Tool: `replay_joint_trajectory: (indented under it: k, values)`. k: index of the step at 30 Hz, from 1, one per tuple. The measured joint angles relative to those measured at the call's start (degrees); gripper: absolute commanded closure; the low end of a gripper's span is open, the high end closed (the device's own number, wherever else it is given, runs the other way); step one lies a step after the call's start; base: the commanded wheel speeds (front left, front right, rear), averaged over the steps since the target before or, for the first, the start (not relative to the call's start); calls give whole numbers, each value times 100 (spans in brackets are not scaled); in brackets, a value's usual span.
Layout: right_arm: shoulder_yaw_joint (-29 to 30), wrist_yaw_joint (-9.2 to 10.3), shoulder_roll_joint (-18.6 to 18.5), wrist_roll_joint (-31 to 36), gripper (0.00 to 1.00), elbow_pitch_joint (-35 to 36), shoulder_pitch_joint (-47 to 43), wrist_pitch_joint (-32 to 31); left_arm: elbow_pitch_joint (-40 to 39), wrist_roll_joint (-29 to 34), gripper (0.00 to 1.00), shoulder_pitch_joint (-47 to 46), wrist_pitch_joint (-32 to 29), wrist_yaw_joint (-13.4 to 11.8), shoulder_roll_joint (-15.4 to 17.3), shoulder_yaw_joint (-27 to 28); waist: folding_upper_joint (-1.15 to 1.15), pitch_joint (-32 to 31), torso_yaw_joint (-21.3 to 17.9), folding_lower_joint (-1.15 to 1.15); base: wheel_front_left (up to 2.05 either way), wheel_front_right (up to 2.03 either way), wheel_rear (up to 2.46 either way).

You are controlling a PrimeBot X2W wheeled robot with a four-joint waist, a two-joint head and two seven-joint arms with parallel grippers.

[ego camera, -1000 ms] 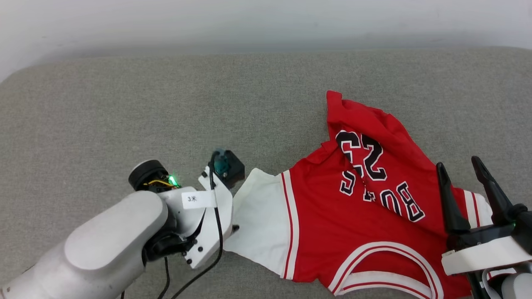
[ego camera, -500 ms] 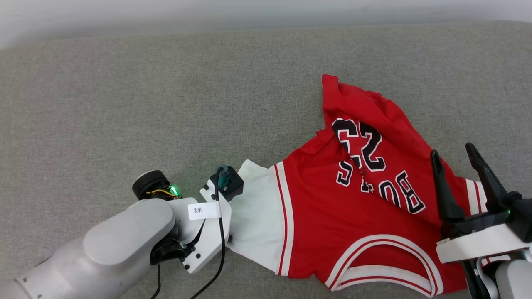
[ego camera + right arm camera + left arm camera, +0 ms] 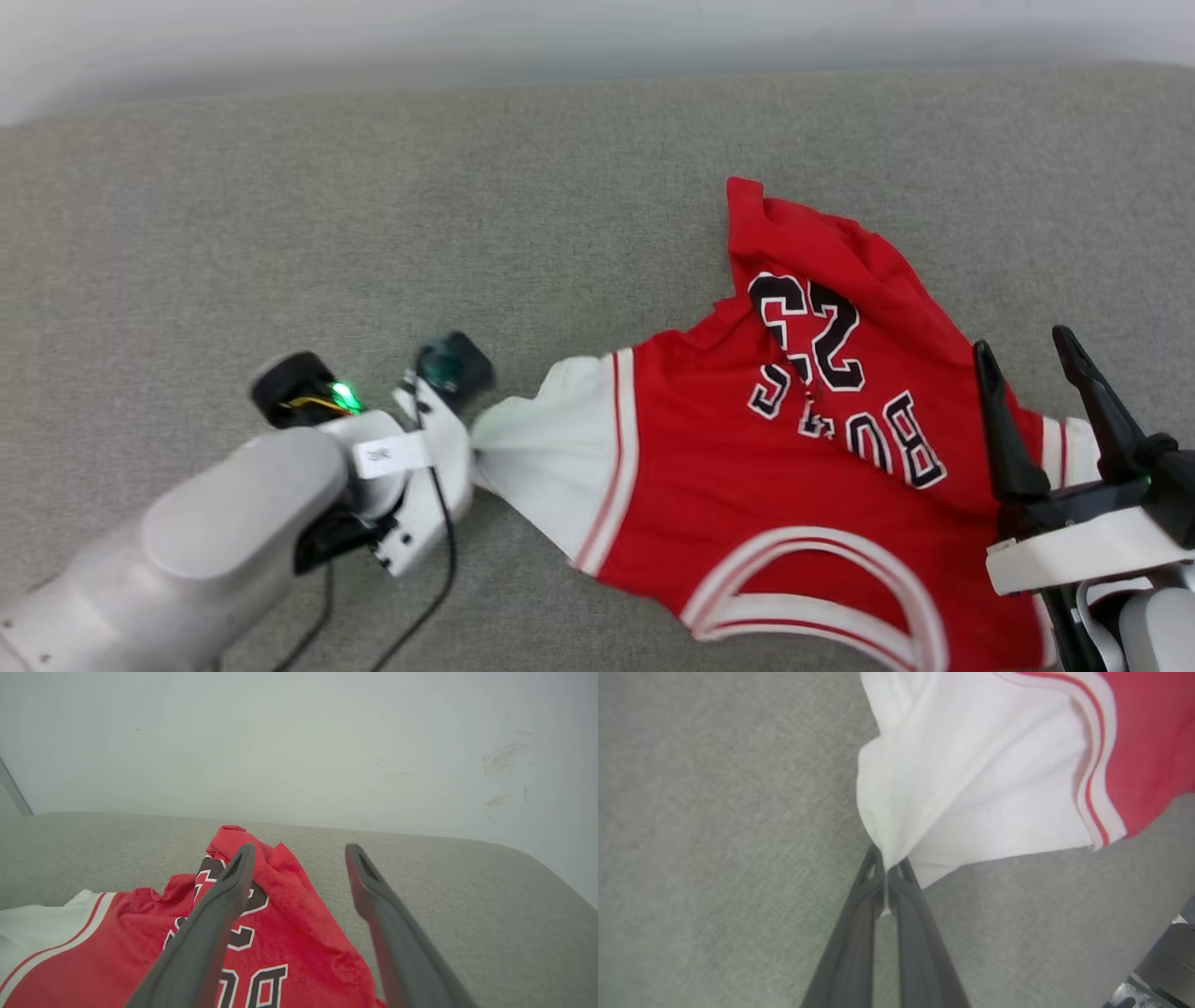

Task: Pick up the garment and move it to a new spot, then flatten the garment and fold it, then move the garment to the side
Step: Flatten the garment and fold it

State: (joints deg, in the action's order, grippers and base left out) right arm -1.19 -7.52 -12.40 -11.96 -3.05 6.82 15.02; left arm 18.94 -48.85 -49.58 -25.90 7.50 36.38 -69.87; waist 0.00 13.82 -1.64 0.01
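Left gripper [image 3: 887,870] clamps one garment [image 3: 794,485] by its white sleeve [image 3: 971,765]; right gripper [image 3: 1020,341] gapes.

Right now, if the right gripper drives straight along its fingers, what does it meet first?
The right gripper would probably pass over the jersey and meet the cushion near its far edge, or else the wall; depth is unclear.

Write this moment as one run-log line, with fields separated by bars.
step: flatten garment | left gripper: shut on white sleeve | right gripper: open, holds nothing | surface: grey cushion
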Motion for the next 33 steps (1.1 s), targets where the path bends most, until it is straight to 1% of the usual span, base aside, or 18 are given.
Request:
replay_joint_trajectory:
  k: [5, 15, 17, 21, 22, 23, 28, 30, 33]
  values:
    - [83, 0, -23, 2, 0, -14, -117, 1, 201, -76, 100, 138, 470, -74, 299, 193, 0, -149, 118, 0, 0, 0, 0]
    - [224, 0, -131, 37, 0, -132, -295, 1, 472, -447, 100, 827, 827, -492, 959, 421, 0, -359, 271, 0, 0, 0, 0]
    - [274, 0, -168, 37, 0, -176, -322, 1, 509, -511, 100, 945, 845, -548, 1009, 421, 0, -392, 291, 0, 0, 0, 0]
    - [304, 0, -213, 43, 0, -237, -341, -46, 498, -648, 100, 1187, 971, -655, 948, 438, 0, -460, 317, 0, 0, 0, 0]
    - [302, 0, -233, 41, 0, -235, -341, -79, 495, -655, 80, 1223, 1068, -710, 927, 461, 0, -482, 319, 0, 0, 0, 0]
    - [303, 0, -263, 41, 0, -226, -341, -97, 495, -638, 0, 1252, 1213, -780, 910, 501, 0, -504, 319, 0, 0, 0, 0]
    - [286, 0, -553, -5, 0, -10, -355, -371, 410, -471, 0, 1507, 2273, -1271, 799, 745, 0, -668, 289, 0, 0, 0, 0]
    - [224, 0, -772, -52, 0, 144, -431, -620, 298, -345, 0, 1670, 2674, -1519, 805, 794, 0, -745, 267, 0, 0, 0, 0]
    - [66, -1, -1215, -263, 0, 386, -596, -1211, 56, -246, 0, 1933, 3239, -1909, 799, 907, 0, -855, 256, -1, 0, 0, 0]
